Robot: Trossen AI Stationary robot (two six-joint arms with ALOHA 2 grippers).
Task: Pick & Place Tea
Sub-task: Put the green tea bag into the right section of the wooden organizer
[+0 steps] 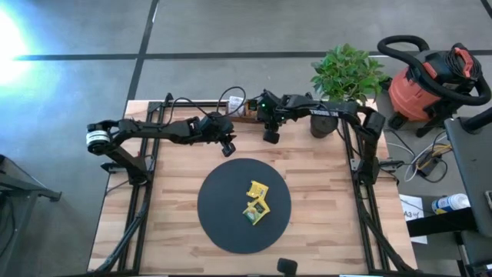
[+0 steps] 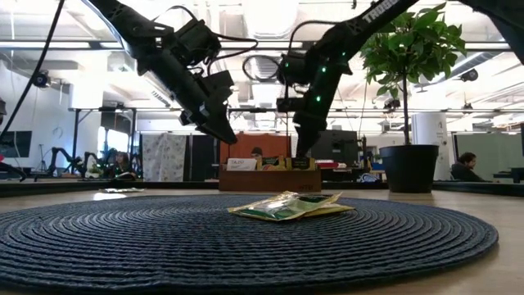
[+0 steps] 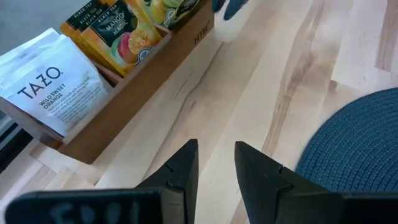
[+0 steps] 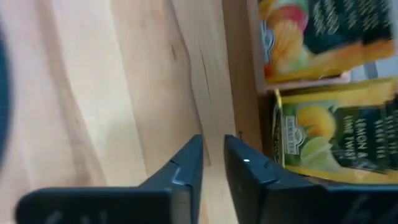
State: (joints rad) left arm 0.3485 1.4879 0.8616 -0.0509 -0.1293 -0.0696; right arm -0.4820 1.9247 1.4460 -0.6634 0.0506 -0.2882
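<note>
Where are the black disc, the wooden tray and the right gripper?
black disc (image 1: 223, 219): high view, bare left part.
wooden tray (image 3: 155, 81): left wrist view, side wall.
right gripper (image 4: 213, 163): right wrist view, gap between fingertips.

Floor (image 1: 231, 31): grey concrete, dark seams.
Light (image 1: 11, 38): bright glare.
Vacuum (image 1: 430, 81): red, beside the counter (image 1: 323, 231).

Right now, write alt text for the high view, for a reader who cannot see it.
Seen from above, a black disc on a wooden table holds a few yellow and green tea packets. Both dark arms reach toward the wooden tray at the far edge, beside a potted plant.
</note>
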